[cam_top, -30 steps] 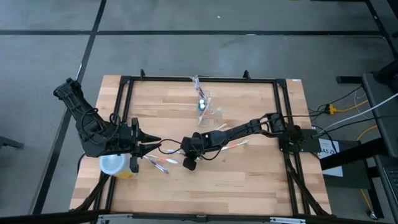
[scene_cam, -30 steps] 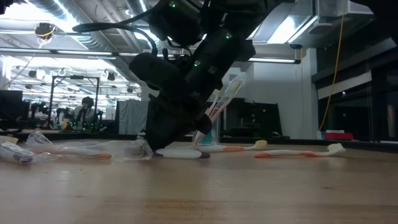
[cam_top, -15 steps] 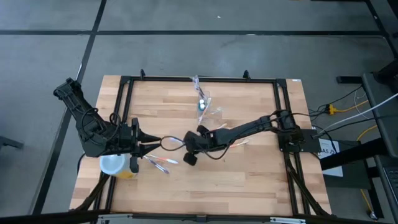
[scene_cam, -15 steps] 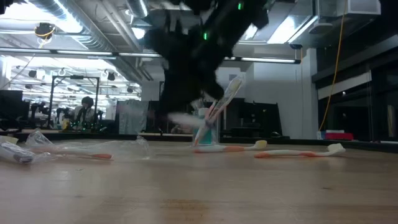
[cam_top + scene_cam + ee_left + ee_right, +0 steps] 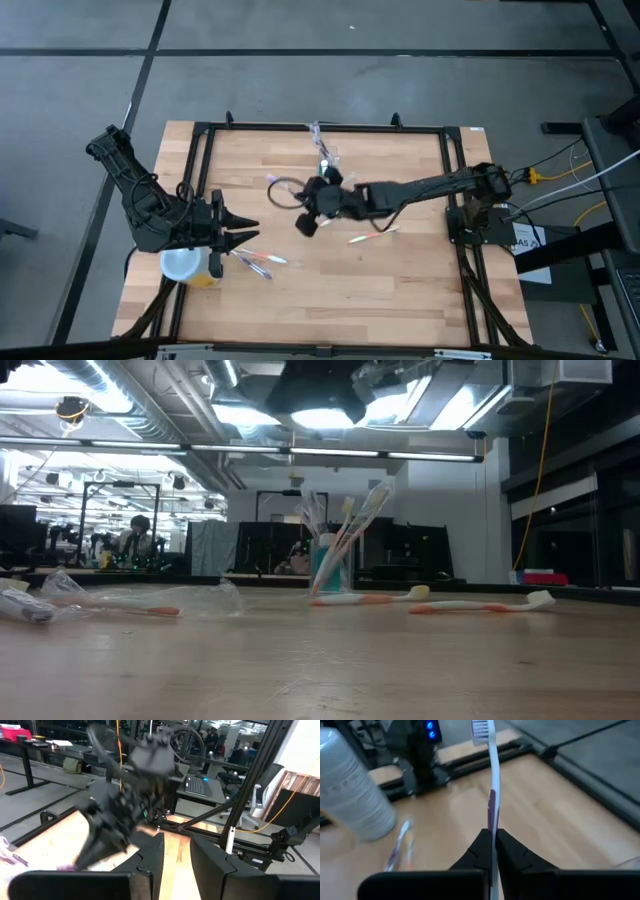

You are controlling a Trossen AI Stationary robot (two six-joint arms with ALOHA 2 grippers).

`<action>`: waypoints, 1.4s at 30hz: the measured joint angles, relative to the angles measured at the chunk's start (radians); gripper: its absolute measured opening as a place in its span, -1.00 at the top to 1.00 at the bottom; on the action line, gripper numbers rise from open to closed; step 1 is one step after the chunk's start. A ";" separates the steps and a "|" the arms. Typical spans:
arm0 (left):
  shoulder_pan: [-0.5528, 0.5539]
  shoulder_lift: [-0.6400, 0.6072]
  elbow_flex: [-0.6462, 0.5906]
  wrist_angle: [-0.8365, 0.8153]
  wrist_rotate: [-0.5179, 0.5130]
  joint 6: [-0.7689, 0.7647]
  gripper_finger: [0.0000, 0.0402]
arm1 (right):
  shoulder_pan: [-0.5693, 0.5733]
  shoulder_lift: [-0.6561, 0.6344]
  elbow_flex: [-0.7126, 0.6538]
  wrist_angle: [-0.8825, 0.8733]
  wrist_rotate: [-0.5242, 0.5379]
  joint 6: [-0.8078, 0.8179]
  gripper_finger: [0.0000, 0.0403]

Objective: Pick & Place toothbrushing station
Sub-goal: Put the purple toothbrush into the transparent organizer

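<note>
The toothbrushing station point(image 5: 326, 168), a small clear cup, stands upright on the far middle of the table with several toothbrushes leaning in it; the low view shows it too point(image 5: 330, 565). My right gripper point(image 5: 492, 840) hangs above the table just near of the station point(image 5: 312, 198), shut on a white toothbrush with a purple grip point(image 5: 492, 775). My left gripper point(image 5: 176, 855) waits at the table's left point(image 5: 243, 232), level and open, with nothing between its fingers. My right gripper pinches the toothbrush's handle at its purple part point(image 5: 492, 817) between its two fingers. The brush lies along the fingers and sticks out beyond their tips, bristle head point(image 5: 480, 727) foremost. It is lifted clear of the table.
A yellow tub with a pale lid point(image 5: 185, 266) stands at the near left, by loose toothbrushes point(image 5: 255, 262). More toothbrushes lie right of centre point(image 5: 372, 236), also in the low view point(image 5: 478, 605). Clear wrapping point(image 5: 120, 605) lies on the wood. A black frame rail point(image 5: 320, 128) edges the table.
My right gripper has risen from the table and gone toward the far edge, closer to the station, tipping up from a steep downward slant. The white and purple toothbrush, which lay on the wood under it, is lifted clear.
</note>
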 joint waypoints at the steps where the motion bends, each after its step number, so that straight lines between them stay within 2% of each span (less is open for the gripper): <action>1: 0.000 0.000 0.000 0.000 0.000 0.001 0.56 | -0.013 -0.015 0.000 -0.003 0.000 -0.020 0.94; 4: -0.001 0.000 0.000 -0.001 0.001 0.002 0.56 | -0.060 -0.052 -0.009 0.011 -0.012 -0.062 0.94; 7: -0.008 0.000 0.000 -0.002 0.007 0.002 0.56 | -0.106 -0.118 -0.067 0.122 -0.109 -0.103 0.94; 11: -0.011 0.000 0.000 -0.006 0.007 0.010 0.56 | -0.165 -0.227 -0.169 0.286 -0.360 -0.171 0.94; 16: -0.005 0.000 0.000 -0.024 0.006 0.010 0.56 | -0.266 -0.356 -0.276 0.326 -0.606 -0.219 0.94; 18: 0.001 0.000 0.000 -0.032 0.007 0.010 0.56 | -0.312 -0.402 -0.341 0.430 -0.679 -0.219 0.94; 23: 0.015 0.000 0.000 -0.035 0.007 -0.005 0.56 | -0.433 -0.442 -0.535 0.870 -0.820 -0.127 0.94; 26: 0.026 0.000 0.000 -0.043 0.008 -0.034 0.56 | -0.494 -0.427 -0.636 1.057 -0.833 -0.067 0.94; 33: 0.065 0.000 0.000 -0.055 0.026 -0.080 0.56 | -0.585 -0.361 -0.767 1.248 -0.817 -0.059 0.94; 42: 0.126 0.000 0.000 -0.053 0.103 -0.109 0.56 | -0.714 -0.133 -0.820 1.537 -0.778 0.118 0.94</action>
